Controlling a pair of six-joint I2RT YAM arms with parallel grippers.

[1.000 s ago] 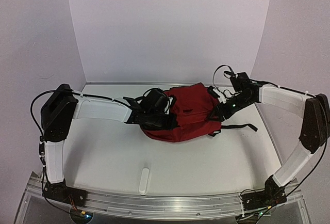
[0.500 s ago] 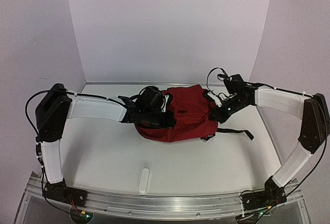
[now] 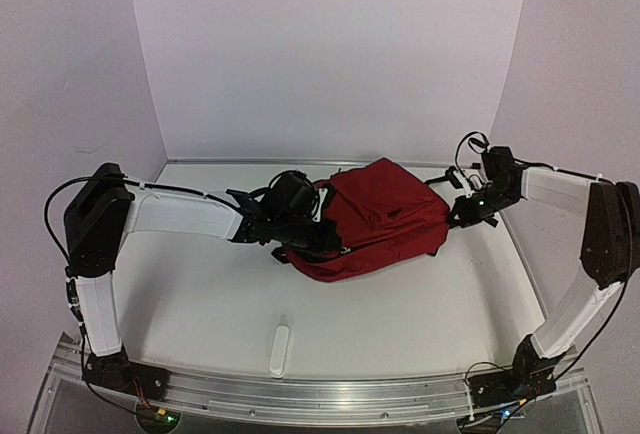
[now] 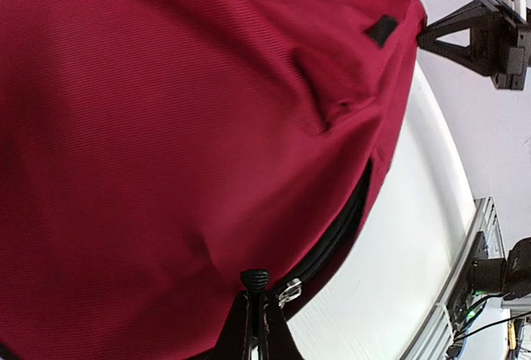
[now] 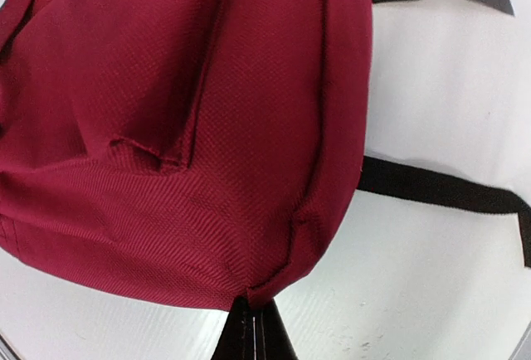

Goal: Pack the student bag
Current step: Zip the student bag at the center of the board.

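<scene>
The student bag [image 3: 385, 216], dark red fabric, is stretched between my two grippers near the back of the table. My left gripper [image 3: 322, 241] is at its left end. In the left wrist view this gripper [image 4: 255, 323] is shut on the black zipper pull [image 4: 255, 280], beside the metal slider [image 4: 289, 292] of a black zipper on the bag [image 4: 199, 111]. My right gripper [image 3: 457, 216] is at the bag's right end. In the right wrist view it [image 5: 252, 317] is shut on a seam corner of the bag's fabric [image 5: 199, 128]. Black straps [image 5: 431, 187] trail on the table.
A small white oblong object [image 3: 280, 350] lies near the table's front edge. White walls close the back and both sides. The metal rail [image 3: 320, 399] with the arm bases runs along the front. The right arm's gripper [image 4: 485, 32] shows in the left wrist view.
My right gripper has shut on the bag's corner and pulled it to the right, so the bag is now stretched out. The left gripper keeps its hold and has shifted little.
</scene>
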